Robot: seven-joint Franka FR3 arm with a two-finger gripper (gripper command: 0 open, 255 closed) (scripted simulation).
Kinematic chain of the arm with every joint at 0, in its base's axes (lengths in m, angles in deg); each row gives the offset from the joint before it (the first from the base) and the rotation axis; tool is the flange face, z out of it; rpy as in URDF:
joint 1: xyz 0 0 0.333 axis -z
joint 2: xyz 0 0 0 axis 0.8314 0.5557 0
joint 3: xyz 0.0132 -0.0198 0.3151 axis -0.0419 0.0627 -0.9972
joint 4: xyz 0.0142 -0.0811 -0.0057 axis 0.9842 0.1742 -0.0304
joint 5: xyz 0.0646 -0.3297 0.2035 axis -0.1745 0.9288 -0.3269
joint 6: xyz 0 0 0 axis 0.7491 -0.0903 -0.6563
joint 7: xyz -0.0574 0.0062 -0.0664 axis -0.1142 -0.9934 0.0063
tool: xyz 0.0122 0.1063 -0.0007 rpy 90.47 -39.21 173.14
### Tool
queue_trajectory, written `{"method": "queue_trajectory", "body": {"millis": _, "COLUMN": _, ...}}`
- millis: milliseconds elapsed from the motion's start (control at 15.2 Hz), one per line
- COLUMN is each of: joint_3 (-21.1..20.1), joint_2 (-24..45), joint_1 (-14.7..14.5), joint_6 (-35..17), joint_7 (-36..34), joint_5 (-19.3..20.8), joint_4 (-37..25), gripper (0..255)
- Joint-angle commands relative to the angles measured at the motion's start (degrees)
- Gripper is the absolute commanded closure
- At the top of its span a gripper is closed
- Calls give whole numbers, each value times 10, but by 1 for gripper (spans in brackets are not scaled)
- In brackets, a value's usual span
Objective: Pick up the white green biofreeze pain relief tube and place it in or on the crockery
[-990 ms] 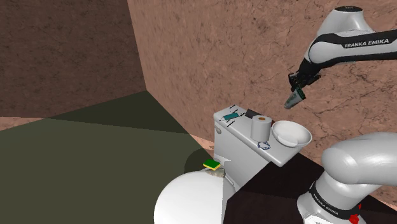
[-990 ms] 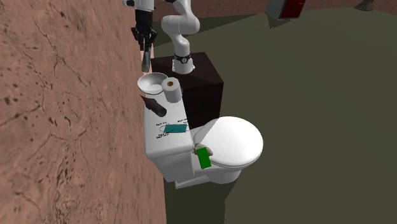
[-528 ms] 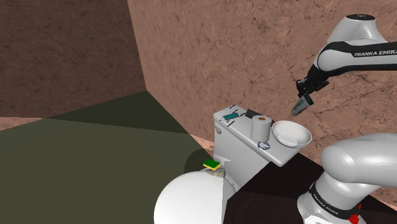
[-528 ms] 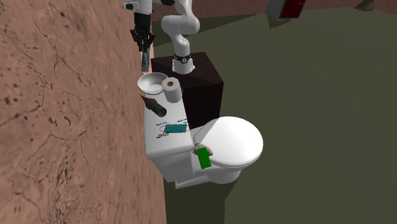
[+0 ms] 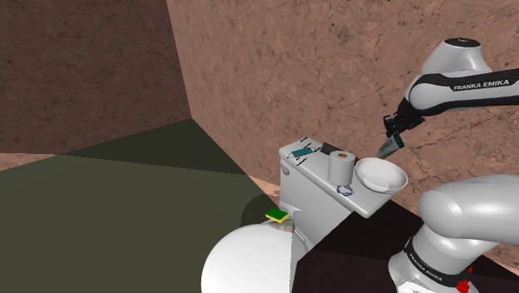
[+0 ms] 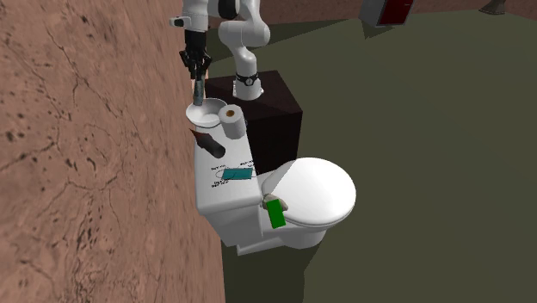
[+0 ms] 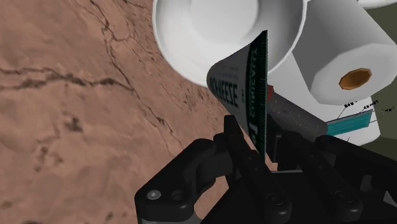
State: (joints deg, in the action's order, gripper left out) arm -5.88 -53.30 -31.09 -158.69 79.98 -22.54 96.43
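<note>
Tube [image 7: 245,89] within the pincer [image 7: 254,137], above bowl [image 7: 191,57]

Near the plain white bowl [image 7: 181,44], the tube [image 7: 245,89] is pale grey with a dark green edge and lettering, the claw [image 7: 257,137] black, the paper roll [image 7: 337,44] white with an orange core, the wall [image 7: 76,95] cracked reddish-brown.

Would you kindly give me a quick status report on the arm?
Black two-finger gripper shut on grey-green printed tube. Tube poised above round white bowl, not yet released. White toilet-paper roll beside bowl, not obstructing.
</note>
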Motion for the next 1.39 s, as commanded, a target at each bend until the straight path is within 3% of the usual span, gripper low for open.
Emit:
{"method": "queue_trajectory", "body": {"millis": 0, "joint_3": 3, "joint_2": 8, "joint_1": 2, "joint_6": -20, "joint_7": -2, "joint_5": 5, "joint_4": 12, "gripper": 255}}
{"method": "queue_trajectory", "body": {"millis": 528, "joint_3": 17, "joint_2": 52, "joint_1": 13, "joint_6": -105, "joint_7": -10, "joint_5": 26, "joint_4": 54, "gripper": 255}}
{"method": "queue_trajectory", "body": {"millis": 1056, "joint_3": 17, "joint_2": 52, "joint_1": 14, "joint_6": -105, "joint_7": -10, "joint_5": 26, "joint_4": 54, "gripper": 255}}
{"method": "queue_trajectory", "body": {"millis": 1122, "joint_3": 17, "joint_2": 52, "joint_1": 14, "joint_6": -105, "joint_7": -10, "joint_5": 26, "joint_4": 54, "gripper": 0}}
{"method": "queue_trajectory", "body": {"millis": 1320, "joint_3": 17, "joint_2": 51, "joint_1": 14, "joint_6": -105, "joint_7": -10, "joint_5": 26, "joint_4": 54, "gripper": 0}}
